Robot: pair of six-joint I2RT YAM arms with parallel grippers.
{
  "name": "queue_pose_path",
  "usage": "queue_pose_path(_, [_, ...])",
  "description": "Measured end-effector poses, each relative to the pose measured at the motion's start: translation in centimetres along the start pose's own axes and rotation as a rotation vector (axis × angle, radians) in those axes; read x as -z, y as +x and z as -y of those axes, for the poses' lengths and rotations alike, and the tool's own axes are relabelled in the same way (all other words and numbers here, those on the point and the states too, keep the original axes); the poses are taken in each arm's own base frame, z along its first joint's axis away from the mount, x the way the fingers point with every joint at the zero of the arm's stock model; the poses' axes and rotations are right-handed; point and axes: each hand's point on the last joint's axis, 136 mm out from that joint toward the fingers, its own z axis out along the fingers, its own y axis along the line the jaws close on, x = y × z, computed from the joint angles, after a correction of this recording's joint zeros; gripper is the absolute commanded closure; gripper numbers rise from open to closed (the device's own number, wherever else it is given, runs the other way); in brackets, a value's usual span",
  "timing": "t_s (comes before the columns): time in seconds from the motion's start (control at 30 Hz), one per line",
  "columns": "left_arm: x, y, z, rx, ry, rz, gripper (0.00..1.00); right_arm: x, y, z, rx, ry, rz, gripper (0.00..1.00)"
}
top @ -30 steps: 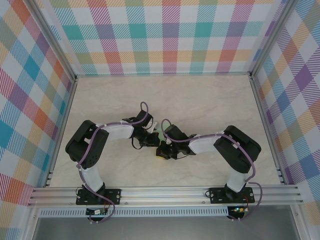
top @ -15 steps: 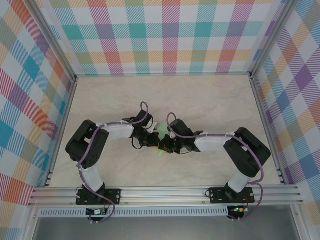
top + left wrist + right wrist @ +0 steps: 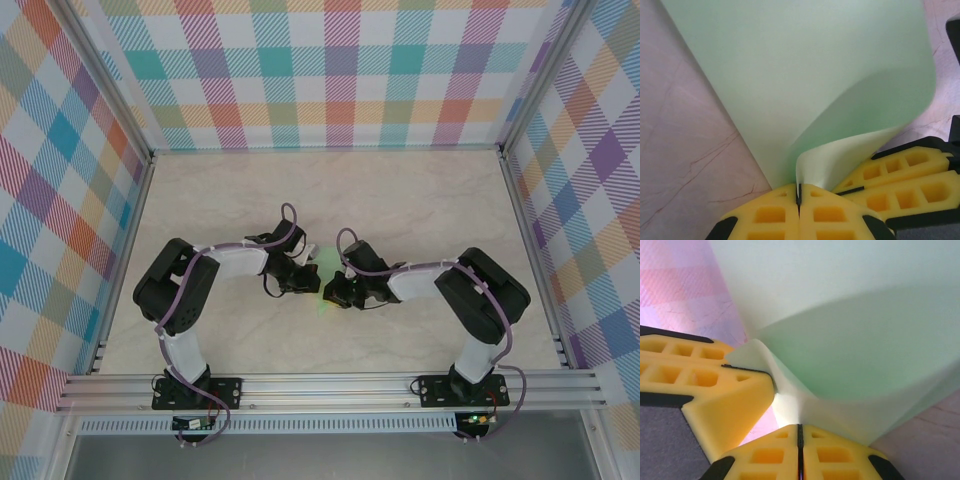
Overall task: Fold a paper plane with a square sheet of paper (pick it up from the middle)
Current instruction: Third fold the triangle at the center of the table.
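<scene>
The plaid walls [image 3: 340, 70] close in three sides of the pale marbled desk [image 3: 400, 190], and this booth is the nearest thing to a container here; in it stand the left arm [image 3: 230, 262] and the right arm [image 3: 420, 282], bent inward so their wrists meet at the centre of the top view; between them, over the middle of the desk, is the square sheet of paper [image 3: 805, 75], plain mint green, bowed into a soft curl and not lying flat; whether its far part touches the desk I cannot tell; the left jaws are pressed together on the sheet's near edge at the bottom of the left wrist view, the paper running down into the seam between the yellow pads [image 3: 770, 215]; the right jaws, shut, slide over the paper just beside them, at the bottom of the right wrist view; the two grips probably sit this close so the thin paper cannot twist or slip while a flap is carried over; no sharp crease shows, so the fold looks unfinished.
</scene>
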Motion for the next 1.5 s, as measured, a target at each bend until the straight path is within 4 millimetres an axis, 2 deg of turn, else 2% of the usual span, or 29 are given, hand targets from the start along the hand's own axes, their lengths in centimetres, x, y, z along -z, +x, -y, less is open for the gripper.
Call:
queue_pose_path(0.37, [0.0,0.0,0.0,-0.009,0.003,-0.002,0.95,0.5,-0.4,-0.1,0.0,-0.016,0.011,0.89])
queue_pose_path(0.53, [0.0,0.0,0.0,-0.009,0.003,-0.002,0.95,2.7,-2.7,-0.9,0.007,-0.055,0.073,0.88])
queue_pose_path(0.67, [0.0,0.0,0.0,-0.009,0.003,-0.002,0.95,3.4,-3.8,-0.7,0.009,-0.066,0.091,0.89])
queue_pose_path(0.83, [0.0,0.0,0.0,-0.009,0.003,-0.002,0.95,2.8,-3.7,-0.5,0.017,-0.061,0.072,0.89])
queue_pose_path(1.17, [0.0,0.0,0.0,-0.01,0.003,-0.002,0.95,1.3,-3.5,1.3,0.002,-0.02,0.038,0.9])
queue_pose_path(1.37, [0.0,0.0,0.0,-0.013,0.002,-0.001,0.95,1.3,-3.6,1.2,0.002,-0.018,0.03,0.88])
queue_pose_path(1.5, [0.0,0.0,0.0,-0.013,0.002,-0.002,0.95,2.1,-3.9,1.1,0.006,-0.024,0.035,0.86])
